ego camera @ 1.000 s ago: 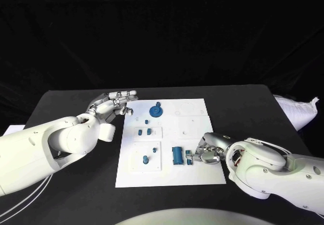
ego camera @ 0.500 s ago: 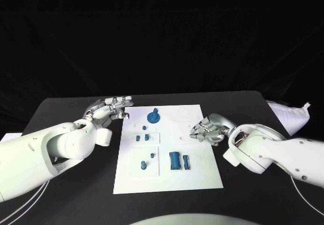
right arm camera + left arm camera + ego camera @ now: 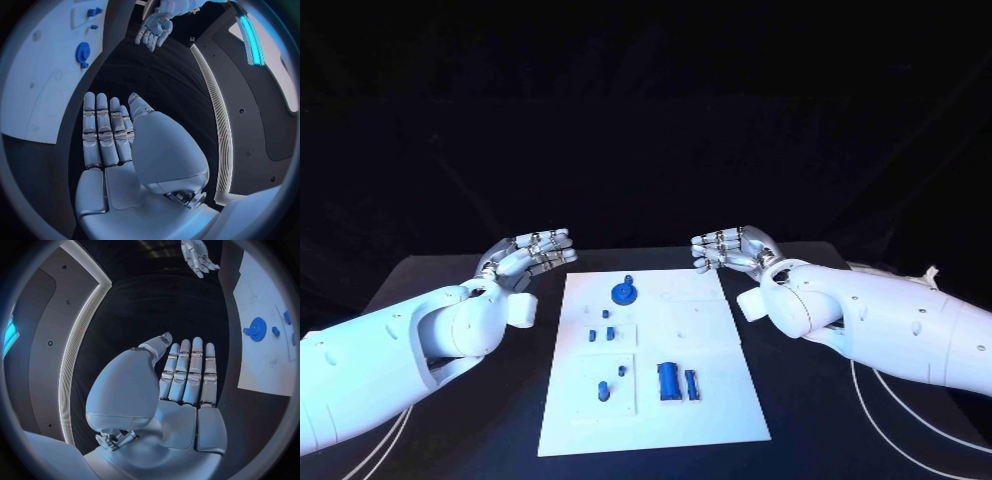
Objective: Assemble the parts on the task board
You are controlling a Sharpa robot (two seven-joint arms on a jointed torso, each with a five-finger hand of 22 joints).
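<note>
The white task board [image 3: 718,400] lies in the middle of the black table. A blue gear-shaped part [image 3: 625,293] sits near its far edge. Two small blue parts [image 3: 600,335] stand at mid-board, another blue part [image 3: 604,390] lies nearer the front, and a taller blue block [image 3: 671,380] stands beside a thin blue piece [image 3: 692,384]. My left hand [image 3: 531,252] hovers off the board's far left corner, fingers straight and together, holding nothing. My right hand [image 3: 733,248] hovers off the far right corner, likewise holding nothing. The left wrist view shows my left hand [image 3: 187,375] flat; the right wrist view shows my right hand [image 3: 109,132] flat.
Bare black table [image 3: 459,420] lies on both sides of the board. White cables [image 3: 906,440] trail along the right side. In the left wrist view the gear [image 3: 257,329] and board [image 3: 269,355] lie beside the hand; the right wrist view shows the gear [image 3: 82,51] too.
My right hand has left the blue block near the board's front and moved to the far right corner, fingers now straight. The left hand has barely moved. The camera view has shifted.
</note>
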